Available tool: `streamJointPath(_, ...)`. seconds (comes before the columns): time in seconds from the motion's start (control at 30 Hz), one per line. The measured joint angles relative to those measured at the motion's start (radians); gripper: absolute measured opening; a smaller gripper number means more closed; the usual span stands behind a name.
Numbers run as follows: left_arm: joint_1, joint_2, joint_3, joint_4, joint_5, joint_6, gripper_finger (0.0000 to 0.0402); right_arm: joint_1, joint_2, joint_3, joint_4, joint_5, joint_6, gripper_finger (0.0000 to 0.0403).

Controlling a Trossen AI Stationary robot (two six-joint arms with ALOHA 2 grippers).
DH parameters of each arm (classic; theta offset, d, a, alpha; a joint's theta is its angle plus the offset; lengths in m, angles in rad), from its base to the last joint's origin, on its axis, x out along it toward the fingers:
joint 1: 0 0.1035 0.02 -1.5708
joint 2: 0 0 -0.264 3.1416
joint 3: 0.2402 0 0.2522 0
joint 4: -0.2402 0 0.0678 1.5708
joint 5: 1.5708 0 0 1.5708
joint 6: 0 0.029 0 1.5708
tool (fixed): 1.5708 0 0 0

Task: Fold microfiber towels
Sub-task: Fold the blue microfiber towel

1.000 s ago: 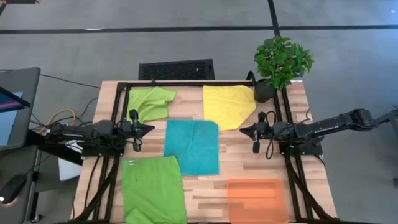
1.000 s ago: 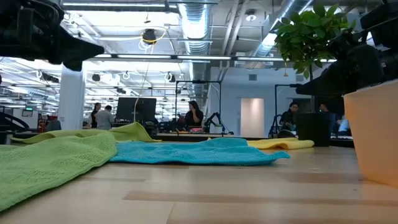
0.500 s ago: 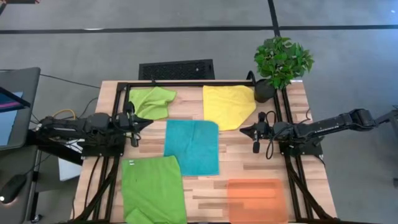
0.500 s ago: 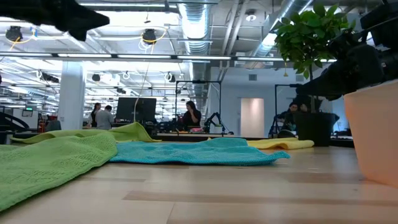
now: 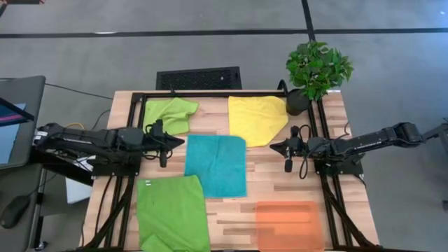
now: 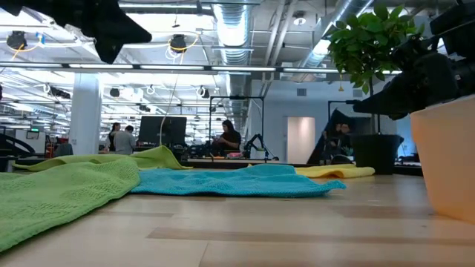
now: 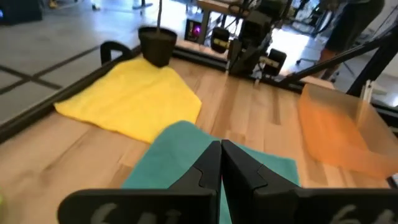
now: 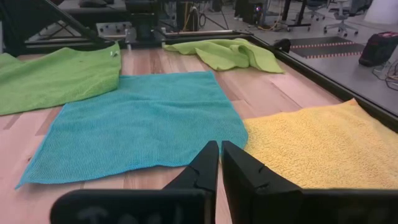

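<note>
Four microfiber towels lie on your bench (image 5: 280, 178), and you can place all of them from the teal towel (image 5: 217, 164), which is spread flat at the middle. You have the yellow towel (image 5: 257, 119) just beyond the teal one toward the far edge and to its right, their corners nearly meeting. Your crumpled lime green towel (image 5: 171, 114) sits beyond the teal one to its left, partly bunched up. Your second lime green towel (image 5: 171, 213) lies flat on the near side of the teal one, to its left, and reaches the bench's front edge. You also have an orange bin (image 5: 289, 224) on the near side of the teal towel, to its right, and a potted plant (image 5: 316, 73) at the far right corner, just beside the yellow towel.

Your left pincer (image 5: 180, 141) hangs above the bench just beside the teal towel's left edge, its fingers pressed together and gripping nothing. Your right pincer (image 5: 274, 147) hovers off the teal towel's right side, near the yellow towel's lower corner, its fingers nearly together with only a thin slit between them, also empty. Neither pincer touches any cloth.
</note>
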Motion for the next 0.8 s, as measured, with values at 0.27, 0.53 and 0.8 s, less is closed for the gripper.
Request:
streamJointPath(0.27, 0.001, 0.076, 0.0, 0.022, -0.048, 0.021, 0.0, 0.001, 0.0, 0.012, 0.051, -0.001, 0.004, 0.0045)
streamJointPath(0.53, 0.001, 0.135, 0.013, 0.12, -0.077, 0.146, 0.0, 0.005, -0.002, 0.182, -0.06, -0.127, -0.033, 0.0008)
streamJointPath(0.8, 0.02, 0.269, 0.233, -0.166, -0.156, 0.091, 0.0, -0.009, 0.01, 0.467, -0.461, -0.123, -0.015, 0.0005)
